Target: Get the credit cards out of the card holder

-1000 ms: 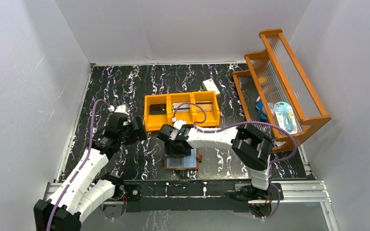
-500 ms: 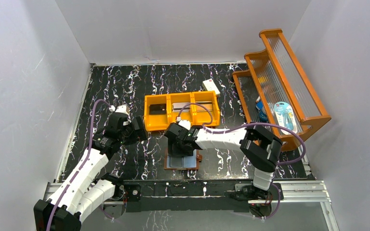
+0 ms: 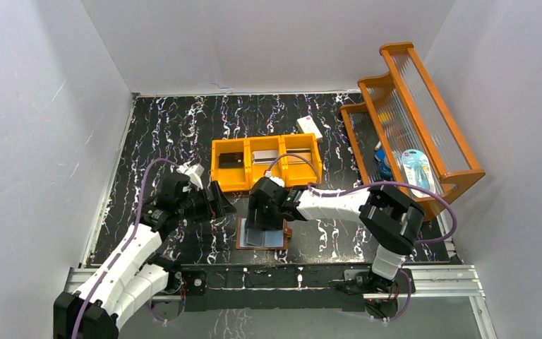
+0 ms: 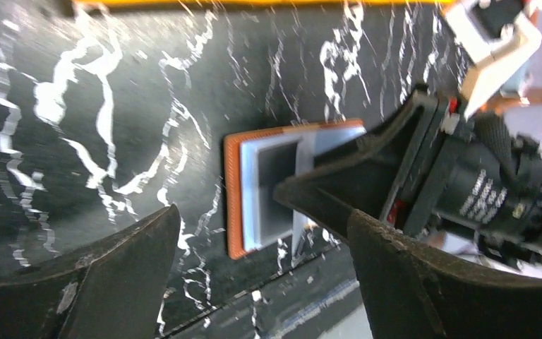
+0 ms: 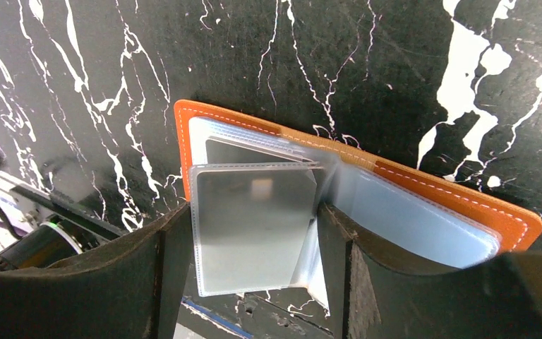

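**Right wrist view: holder open, a sleeved card between spread fingers**

The holder (image 5: 409,191) is seen lying open on the counter (image 5: 395,70), near its front edge and between the two arms. One clear sleeve (image 5: 250,286) is raised off the stack, with a grey-silver card (image 5: 254,240) lodged in it. A second card (image 5: 243,150) is seen in the leaf below. The right tool (image 5: 254,208) is spread, with a finger set on each side of the raised sleeve; whether the pads press its edges cannot be told from here. The left tool (image 4: 262,212) is also spread and empty, held above the counter near the holder's left side.

The card is judged light, thin, stiff and slick. A flat pinch across both faces is called for, taken at the edge that stands free at the sleeve's mouth. The sleeve is soft and floppy, and may be expected to cling and be dragged along. The holder is light enough to be lifted or slid on the glossy counter. Its brown cover should therefore be pinned by the other tool while the card is drawn straight out.
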You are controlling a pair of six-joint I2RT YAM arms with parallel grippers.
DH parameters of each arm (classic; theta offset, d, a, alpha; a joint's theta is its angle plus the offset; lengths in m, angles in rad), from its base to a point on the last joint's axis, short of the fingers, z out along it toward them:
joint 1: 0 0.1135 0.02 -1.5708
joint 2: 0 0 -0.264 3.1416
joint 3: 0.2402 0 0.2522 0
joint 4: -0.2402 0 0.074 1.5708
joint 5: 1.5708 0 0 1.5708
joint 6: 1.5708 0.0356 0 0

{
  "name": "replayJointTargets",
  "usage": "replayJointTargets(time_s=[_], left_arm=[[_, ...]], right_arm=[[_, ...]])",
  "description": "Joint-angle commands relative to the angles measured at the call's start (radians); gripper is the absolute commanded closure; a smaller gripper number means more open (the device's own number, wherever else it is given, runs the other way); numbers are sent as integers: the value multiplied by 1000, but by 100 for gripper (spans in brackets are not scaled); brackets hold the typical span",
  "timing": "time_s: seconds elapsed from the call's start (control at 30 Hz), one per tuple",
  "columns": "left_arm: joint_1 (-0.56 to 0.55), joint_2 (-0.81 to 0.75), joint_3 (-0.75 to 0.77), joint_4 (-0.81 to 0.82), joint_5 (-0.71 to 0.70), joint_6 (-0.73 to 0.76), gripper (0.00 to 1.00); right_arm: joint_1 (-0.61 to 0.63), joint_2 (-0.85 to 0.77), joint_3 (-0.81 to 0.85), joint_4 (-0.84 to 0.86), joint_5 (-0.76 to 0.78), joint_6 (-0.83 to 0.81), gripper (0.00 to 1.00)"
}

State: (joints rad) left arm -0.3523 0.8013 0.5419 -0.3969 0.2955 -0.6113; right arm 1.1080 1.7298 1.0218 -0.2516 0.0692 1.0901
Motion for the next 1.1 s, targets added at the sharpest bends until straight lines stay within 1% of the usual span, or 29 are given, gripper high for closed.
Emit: replayJointTargets(time_s=[0.0,0.13,0.33,0.47,0.63,0.7,0.77,0.93,1.07], left_arm=[[3,13,-59,67,263,-79,18],[3,1,-125,117,326,-161,25],[-27,-65,-200,160,325,-225,31],[-92,-44,-240,238,280,-263,34],[-232,37,-222,305,164,-269,36],[-249,43,-235,339,136,-290,38],[-250,38,-254,372,121,-306,45],[-252,42,-287,433,109,-318,56],[-255,92,-311,534,150,-328,63]], right_arm=[[-2,-14,-47,26,-40,24,29],[-9,-16,-53,25,-41,30,29],[-18,-14,-60,41,-59,34,29],[-20,-9,-61,46,-66,33,29],[-20,-6,-59,36,-63,34,29],[-20,-6,-45,14,-51,29,30],[-20,-12,-49,13,-50,29,29],[-22,-19,-48,21,-61,29,30],[-22,-19,-50,25,-64,31,29]])
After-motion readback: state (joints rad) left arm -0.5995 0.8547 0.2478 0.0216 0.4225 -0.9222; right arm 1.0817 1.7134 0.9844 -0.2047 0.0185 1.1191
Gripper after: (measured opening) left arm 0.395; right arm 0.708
